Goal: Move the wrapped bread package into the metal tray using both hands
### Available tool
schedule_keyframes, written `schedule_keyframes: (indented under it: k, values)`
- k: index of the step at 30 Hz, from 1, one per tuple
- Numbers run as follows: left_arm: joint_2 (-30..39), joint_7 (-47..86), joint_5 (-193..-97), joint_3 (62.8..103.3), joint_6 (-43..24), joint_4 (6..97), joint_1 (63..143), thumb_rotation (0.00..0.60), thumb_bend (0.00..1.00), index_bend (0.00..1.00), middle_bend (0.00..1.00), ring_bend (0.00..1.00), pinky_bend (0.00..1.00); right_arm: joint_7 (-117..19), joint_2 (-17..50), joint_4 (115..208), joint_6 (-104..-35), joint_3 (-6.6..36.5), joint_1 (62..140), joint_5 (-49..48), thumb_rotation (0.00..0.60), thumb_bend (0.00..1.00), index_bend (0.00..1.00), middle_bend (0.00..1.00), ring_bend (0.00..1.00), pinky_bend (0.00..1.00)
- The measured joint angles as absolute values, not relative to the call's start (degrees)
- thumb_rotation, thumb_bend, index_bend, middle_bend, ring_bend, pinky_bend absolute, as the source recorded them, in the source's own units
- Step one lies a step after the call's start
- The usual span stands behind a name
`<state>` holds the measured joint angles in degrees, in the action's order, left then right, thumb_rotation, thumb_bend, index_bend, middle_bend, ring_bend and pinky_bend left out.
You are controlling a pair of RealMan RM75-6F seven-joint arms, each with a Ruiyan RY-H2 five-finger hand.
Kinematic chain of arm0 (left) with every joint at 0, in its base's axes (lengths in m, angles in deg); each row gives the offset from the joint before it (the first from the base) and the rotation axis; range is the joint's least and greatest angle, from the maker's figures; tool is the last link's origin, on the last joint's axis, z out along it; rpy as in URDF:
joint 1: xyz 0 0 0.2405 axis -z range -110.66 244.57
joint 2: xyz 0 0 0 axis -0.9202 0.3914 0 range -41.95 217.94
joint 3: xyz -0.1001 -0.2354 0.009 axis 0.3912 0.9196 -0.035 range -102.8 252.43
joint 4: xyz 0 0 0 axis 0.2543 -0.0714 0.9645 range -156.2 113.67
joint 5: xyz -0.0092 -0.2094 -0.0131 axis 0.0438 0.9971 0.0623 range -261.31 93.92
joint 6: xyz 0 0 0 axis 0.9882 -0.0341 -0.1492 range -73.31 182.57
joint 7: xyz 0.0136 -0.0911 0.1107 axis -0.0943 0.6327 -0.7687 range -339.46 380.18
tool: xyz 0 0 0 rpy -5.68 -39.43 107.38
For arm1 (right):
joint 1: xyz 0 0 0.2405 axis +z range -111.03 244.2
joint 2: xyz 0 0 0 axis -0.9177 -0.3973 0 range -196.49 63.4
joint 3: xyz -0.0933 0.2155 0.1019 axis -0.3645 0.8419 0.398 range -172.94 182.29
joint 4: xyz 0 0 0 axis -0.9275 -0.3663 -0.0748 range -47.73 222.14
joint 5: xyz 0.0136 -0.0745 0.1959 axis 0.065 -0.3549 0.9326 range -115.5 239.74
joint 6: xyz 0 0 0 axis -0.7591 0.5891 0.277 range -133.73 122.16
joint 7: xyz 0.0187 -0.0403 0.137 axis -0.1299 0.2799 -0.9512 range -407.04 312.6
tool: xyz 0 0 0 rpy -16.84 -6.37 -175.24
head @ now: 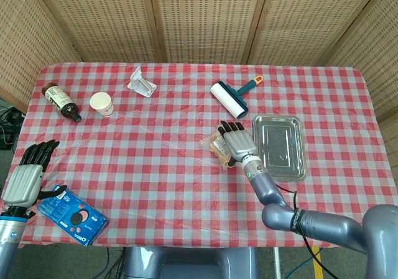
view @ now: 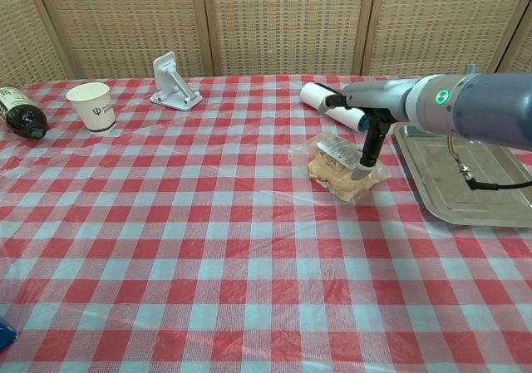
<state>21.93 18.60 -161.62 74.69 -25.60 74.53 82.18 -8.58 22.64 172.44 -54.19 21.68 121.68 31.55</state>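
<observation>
The wrapped bread package lies on the checked tablecloth, just left of the empty metal tray. My right hand hovers over the package's right half with its fingers spread, holding nothing. In the chest view one fingertip points down and touches the wrapper. My left hand stays at the table's near left edge, fingers extended and empty; only the head view shows it.
A lint roller lies just behind the bread. Further left are a white holder, a paper cup and a dark bottle. A blue Oreo pack sits by my left hand.
</observation>
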Motion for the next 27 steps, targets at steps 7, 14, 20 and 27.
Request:
schedule_keyframes:
  k: [7,14,20,27]
  values:
    - [22.1,19.1,-162.0,75.1,-25.0,74.5,81.9,0.600,0.15,0.00,0.00,0.00,0.00,-9.0,24.1,168.0,-51.9,20.2,123.7,33.5,0.600,0.07,0.07,0.00,0.00,0.00]
    - [22.3,19.4,-162.3,75.6,-24.8,74.6,81.7,0.600,0.15,0.00,0.00,0.00,0.00,-9.6,25.3,165.1,-50.2,18.8,124.8,35.3,0.600,0.07,0.10,0.00,0.00,0.01]
    - [22.7,20.3,-161.8,76.4,-25.1,74.6,81.2,0.600,0.15,0.00,0.00,0.00,0.00,-10.9,26.7,163.1,-49.7,18.2,125.3,35.0,0.600,0.07,0.26,0.11,0.05,0.21]
    - [22.8,20.5,-162.3,76.7,-25.0,74.7,80.9,0.600,0.15,0.00,0.00,0.00,0.00,-13.1,28.2,161.8,-51.3,17.7,125.0,31.5,0.600,0.09,0.54,0.40,0.37,0.45]
